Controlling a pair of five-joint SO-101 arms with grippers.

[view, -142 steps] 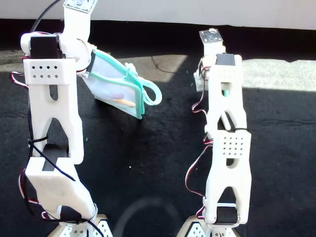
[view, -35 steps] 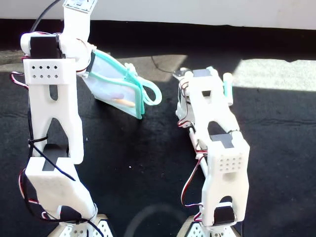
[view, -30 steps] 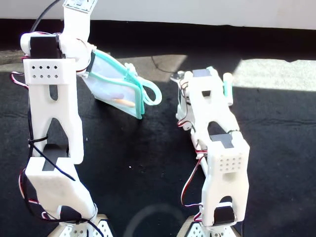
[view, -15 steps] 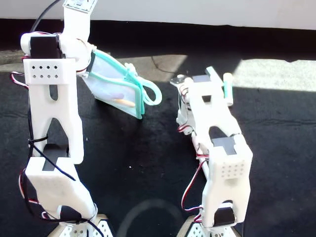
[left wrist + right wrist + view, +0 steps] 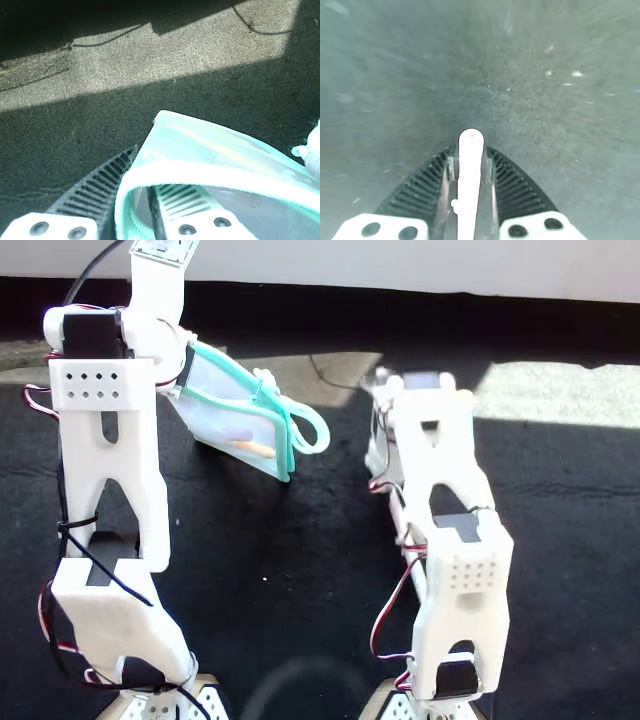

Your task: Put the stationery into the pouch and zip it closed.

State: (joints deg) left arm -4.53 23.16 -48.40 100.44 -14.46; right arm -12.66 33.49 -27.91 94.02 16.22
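Here, both grips full — pouch and pen.
Upper left of centre in the high view, mint mesh pouch [image 5: 235, 420], its edge pinched in the left gripper [image 5: 142, 200]; right gripper [image 5: 470, 165] clenched on a white pen [image 5: 470, 200] — above dark mat [image 5: 545, 75].

A dark, felt-like cloth [image 5: 300, 540] with a fine fuzzy grain covers the table, and a pale white wall or board [image 5: 400, 265] runs along its far edge. Hard sunlight falls on the far part of the cloth in bright patches [image 5: 560, 390]: one in the middle, a larger one to one side and a fainter one at the other edge, with sharp-edged shadow between them and across the whole near half. A thin dark shadow of a cable [image 5: 318, 375] lies curled on the middle patch.
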